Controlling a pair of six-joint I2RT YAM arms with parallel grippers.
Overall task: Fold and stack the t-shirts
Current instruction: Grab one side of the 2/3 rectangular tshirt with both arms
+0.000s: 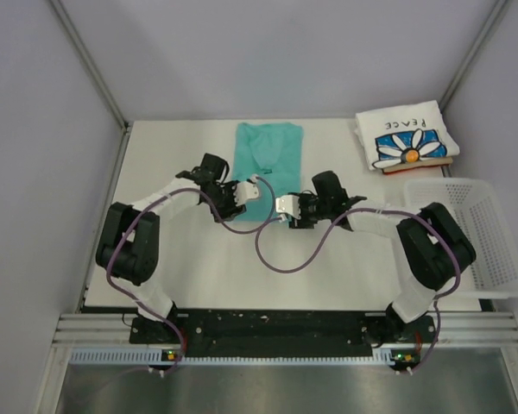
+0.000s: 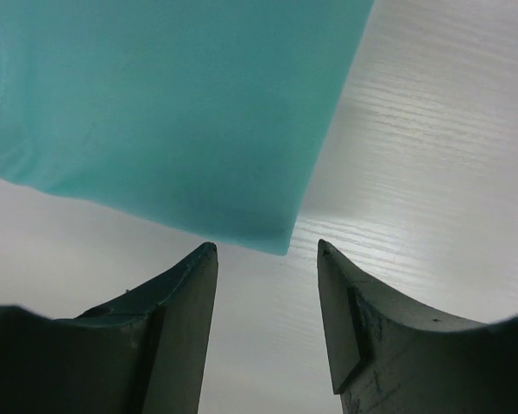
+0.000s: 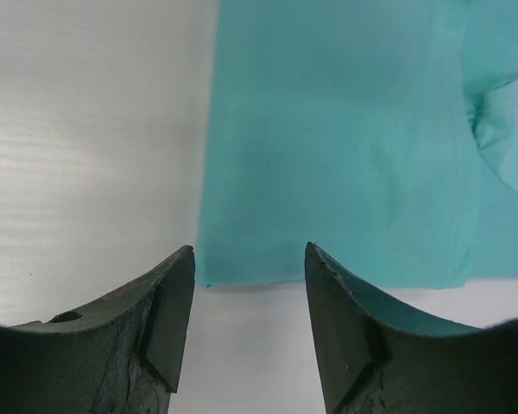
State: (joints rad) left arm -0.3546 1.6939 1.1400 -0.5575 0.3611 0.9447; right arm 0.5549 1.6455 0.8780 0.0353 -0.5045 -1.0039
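Matte white table (image 1: 198, 267) is carrying everything. Plain teal-green soft cloth t-shirt (image 1: 268, 148) is lying flat on it, looking light, limp, non-slippery. I'd be pinching its near-hem corners. White daisy-print "PEACE" t-shirt (image 1: 406, 136) is sitting folded, well right of the teal shirt. Left gripper (image 1: 255, 188) & right gripper (image 1: 281, 207) are hovering at the teal shirt's near hem, jaws apart, holding nothing.

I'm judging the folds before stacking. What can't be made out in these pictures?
Teal t-shirt: both wrist views cut it off at the frame edges; in the top view the left gripper covers its near-left corner.
Daisy t-shirt: a thin brownish strip under its near edge, too small to identify, top view.
Basket: the right arm hides its left rim, top view.
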